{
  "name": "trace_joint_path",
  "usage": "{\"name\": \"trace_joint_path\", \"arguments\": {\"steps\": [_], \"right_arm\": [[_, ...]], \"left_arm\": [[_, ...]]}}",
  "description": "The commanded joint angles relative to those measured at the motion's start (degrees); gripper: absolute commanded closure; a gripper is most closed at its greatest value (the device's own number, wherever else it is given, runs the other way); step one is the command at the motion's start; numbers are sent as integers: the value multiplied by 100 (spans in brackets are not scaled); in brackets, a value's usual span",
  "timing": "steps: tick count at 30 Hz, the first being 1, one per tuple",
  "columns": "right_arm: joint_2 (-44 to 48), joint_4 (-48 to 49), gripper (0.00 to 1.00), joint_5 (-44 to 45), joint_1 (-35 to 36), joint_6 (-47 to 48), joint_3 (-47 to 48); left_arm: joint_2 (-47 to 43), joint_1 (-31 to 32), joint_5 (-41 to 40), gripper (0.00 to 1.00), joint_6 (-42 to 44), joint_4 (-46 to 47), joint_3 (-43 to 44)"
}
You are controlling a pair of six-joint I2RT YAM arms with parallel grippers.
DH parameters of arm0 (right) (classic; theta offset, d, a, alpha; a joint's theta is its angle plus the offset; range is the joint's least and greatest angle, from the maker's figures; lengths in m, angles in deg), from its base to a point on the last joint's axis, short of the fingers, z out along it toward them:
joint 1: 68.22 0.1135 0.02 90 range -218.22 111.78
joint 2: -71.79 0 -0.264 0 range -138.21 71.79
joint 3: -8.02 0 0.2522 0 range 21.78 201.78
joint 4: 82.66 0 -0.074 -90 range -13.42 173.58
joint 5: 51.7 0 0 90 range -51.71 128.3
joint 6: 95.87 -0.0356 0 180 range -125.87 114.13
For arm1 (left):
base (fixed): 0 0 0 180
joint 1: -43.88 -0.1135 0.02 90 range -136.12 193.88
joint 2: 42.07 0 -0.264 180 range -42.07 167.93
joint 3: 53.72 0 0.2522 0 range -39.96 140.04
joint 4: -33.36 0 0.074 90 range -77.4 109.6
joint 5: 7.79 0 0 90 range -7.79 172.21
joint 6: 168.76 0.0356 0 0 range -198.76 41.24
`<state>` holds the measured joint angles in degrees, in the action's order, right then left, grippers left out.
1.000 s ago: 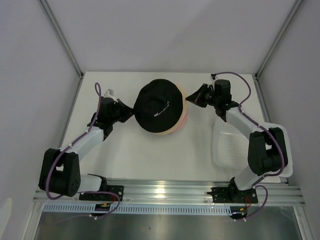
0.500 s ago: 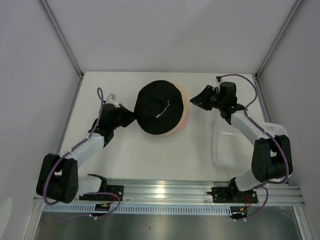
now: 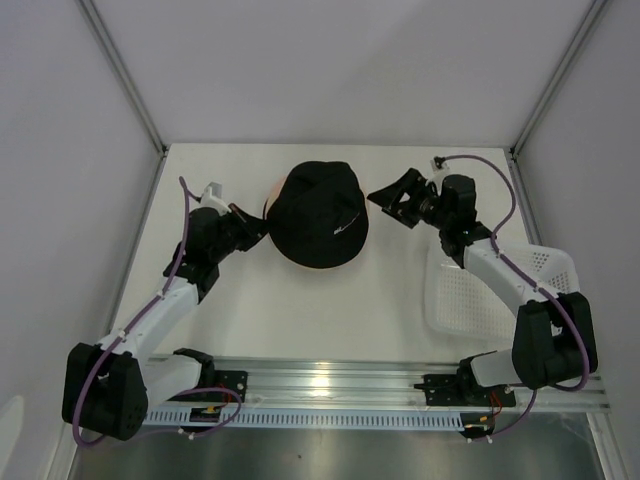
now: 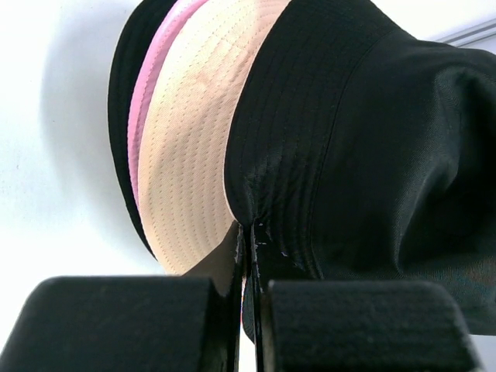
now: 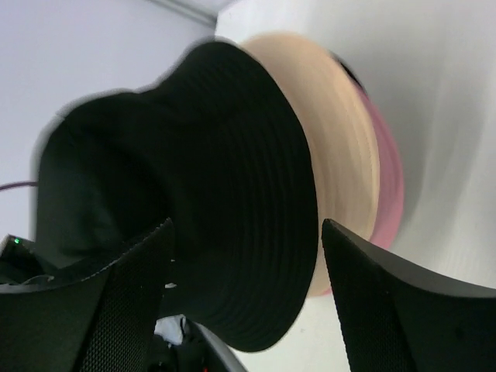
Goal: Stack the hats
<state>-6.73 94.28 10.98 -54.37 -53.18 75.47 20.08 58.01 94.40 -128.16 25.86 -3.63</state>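
The hats lie in one pile at mid table. A black hat [image 3: 318, 215] is on top, covering a beige hat [image 3: 272, 188] that peeks out at its left edge. In the left wrist view the beige hat [image 4: 194, 139], a pink hat [image 4: 152, 85] and another black brim [image 4: 120, 77] lie layered under the top black hat [image 4: 372, 147]. My left gripper [image 3: 262, 222] is shut on the top hat's left brim [image 4: 249, 232]. My right gripper [image 3: 388, 195] stands open just right of the pile, with the black brim [image 5: 232, 201] in front of its spread fingers.
A white mesh basket [image 3: 482, 292] sits at the right edge of the table, beneath my right forearm. Grey walls and metal frame posts close off the back and sides. The arm bases stand on a rail at the near edge.
My right gripper has gone from shut to wide open beside the black hat's right brim. The black hat now covers the pile's right side, and beige shows at its left. My left gripper stayed shut.
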Motion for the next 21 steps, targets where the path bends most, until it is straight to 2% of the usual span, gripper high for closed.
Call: {"name": "trace_joint_path", "arguments": {"steps": [1,6,17,18,21], "right_arm": [[-154,740,19,-38,162,-480,-306],[-321,1521,18,-72,154,-884,-781],[-875,2199,25,-310,373,-1236,-728],[-962,2269,27,-327,391,-1324,-746],[-1077,2656,41,-424,417,-1526,-790]], "left_arm": [[-1,72,82,99,89,-28,164],[209,72,47,99,37,-99,102],[306,72,82,99,63,-90,189],[306,72,91,99,63,-99,198],[315,64,82,99,63,-125,242]]}}
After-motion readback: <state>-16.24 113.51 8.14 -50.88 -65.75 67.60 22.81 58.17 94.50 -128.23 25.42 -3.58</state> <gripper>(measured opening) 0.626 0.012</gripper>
